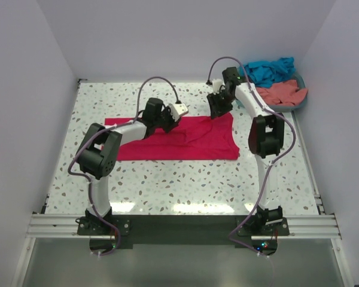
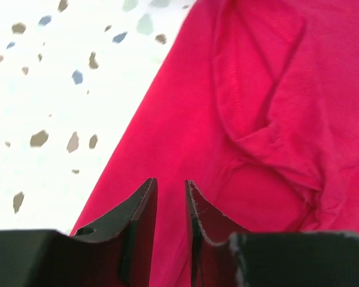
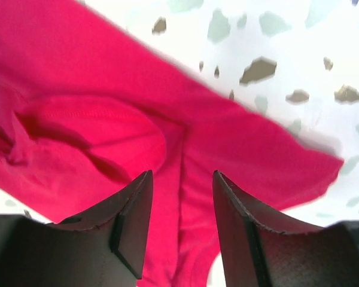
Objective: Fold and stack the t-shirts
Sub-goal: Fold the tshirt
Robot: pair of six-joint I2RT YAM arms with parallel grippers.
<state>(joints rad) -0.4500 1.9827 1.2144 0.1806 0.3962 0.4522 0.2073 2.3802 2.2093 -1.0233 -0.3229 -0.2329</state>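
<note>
We see left fingers point(image 2: 140, 224) released, narrow gap; right fingers point(image 3: 239, 233) released wider; crimson-pink t-shirt point(image 3: 78, 137) just below both, nothing gripped.

Robot lab cell: plain white walls point(image 1: 24, 89), speckled table point(image 1: 167, 185), aluminium mounting rail point(image 1: 54, 226).

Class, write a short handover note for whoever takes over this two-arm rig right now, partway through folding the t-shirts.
Grippers: left gripper and right gripper both open and empty, over the crimson shirt.
Things: crimson shirt lies flat on the table, sleeves apparently folded in; teal shirt and salmon shirt crumpled in the basket, far right.
Done: at most a first fold of the crimson shirt.
To do: finish folding it, fold the other two, stack all three.
</note>
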